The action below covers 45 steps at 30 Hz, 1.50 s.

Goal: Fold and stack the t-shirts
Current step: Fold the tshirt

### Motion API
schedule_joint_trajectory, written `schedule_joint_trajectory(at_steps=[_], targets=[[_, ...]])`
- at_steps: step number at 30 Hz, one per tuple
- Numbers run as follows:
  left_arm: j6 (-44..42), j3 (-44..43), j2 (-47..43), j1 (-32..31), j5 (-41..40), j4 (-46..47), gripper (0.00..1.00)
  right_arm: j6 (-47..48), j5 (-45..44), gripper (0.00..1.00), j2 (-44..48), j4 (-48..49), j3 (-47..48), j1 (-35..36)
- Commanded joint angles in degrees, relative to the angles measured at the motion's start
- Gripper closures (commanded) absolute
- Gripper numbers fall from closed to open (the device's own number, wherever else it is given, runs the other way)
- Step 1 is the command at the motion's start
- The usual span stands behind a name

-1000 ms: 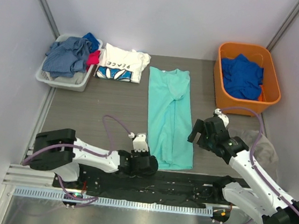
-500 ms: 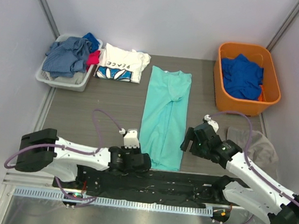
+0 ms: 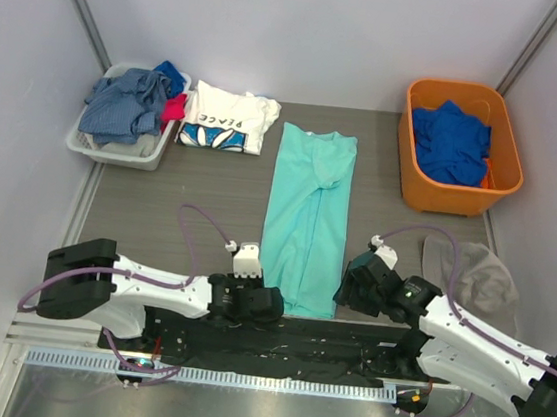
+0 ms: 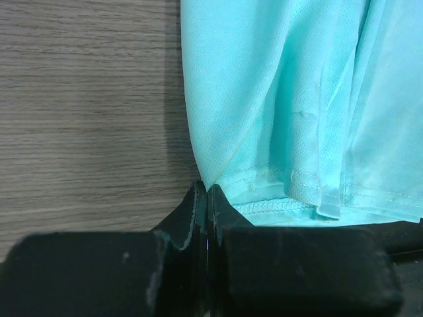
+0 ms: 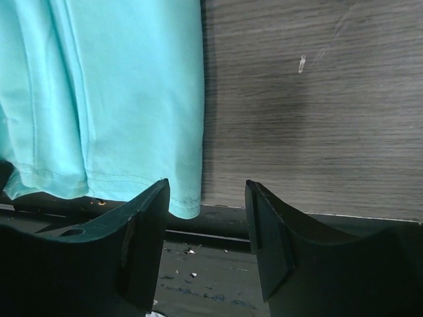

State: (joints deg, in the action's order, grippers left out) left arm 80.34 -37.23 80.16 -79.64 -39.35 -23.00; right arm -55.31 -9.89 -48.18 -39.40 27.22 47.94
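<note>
The mint-teal t-shirt (image 3: 305, 222) lies folded into a long narrow strip down the middle of the table, collar far, hem near. My left gripper (image 3: 264, 301) is shut on the hem's near-left corner; in the left wrist view the fabric (image 4: 284, 99) is pinched between the closed fingertips (image 4: 198, 198). My right gripper (image 3: 344, 288) is open at the near-right corner; the corner of the shirt (image 5: 119, 86) hangs between its fingers (image 5: 149, 211), close to the left one. The white "PEACE" t-shirt (image 3: 230, 118) lies folded at the far left.
A white basket (image 3: 114, 154) of grey-blue clothes stands far left. An orange bin (image 3: 406, 132) with a royal blue garment (image 3: 451, 140) stands far right. A grey cloth (image 3: 474, 276) lies behind my right arm. A black strip (image 3: 344, 342) runs along the near edge.
The right gripper moved left and nearer to the shirt's near-right corner, and its jaws narrowed. The left gripper pulled the hem leftward, then held still; the shirt's near end shifted left.
</note>
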Motion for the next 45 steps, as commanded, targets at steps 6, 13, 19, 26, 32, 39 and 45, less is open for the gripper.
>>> schedule_joint_trajectory(at_steps=[6,13,19,26,32,39,45], targets=[[-0.88,-1.7,0.7,0.18,-0.99,0.86,1.0,-4.63,0.66,0.44,-2.35,7.22,-2.96,1.98],[-0.97,-1.17,0.35,0.18,-0.73,0.94,1.0,-6.3,0.84,0.44,-4.72,10.04,-2.97,4.26],[-1.14,-1.17,0.44,0.18,-0.64,1.38,1.0,-7.97,0.84,0.5,-6.04,11.36,-3.31,6.72],[-1.32,-1.17,0.26,0.18,-0.29,1.73,1.0,-9.55,1.1,0.99,-6.4,13.12,-4.99,8.04],[-2.55,-3.1,-5.18,0.18,-3.52,-2.03,1.0,-9.29,-6.01,0.99,-1.66,5.04,0.37,8.48],[-7.46,-5.83,-10.72,3.43,-6.62,-2.75,1.0,-8.77,-13.13,0.99,-1.56,4.68,5.29,8.39],[-15.9,-7.94,-9.33,10.1,-4.42,1.46,1.0,-5.34,-21.64,0.99,-8.92,6.79,13.11,7.87]])
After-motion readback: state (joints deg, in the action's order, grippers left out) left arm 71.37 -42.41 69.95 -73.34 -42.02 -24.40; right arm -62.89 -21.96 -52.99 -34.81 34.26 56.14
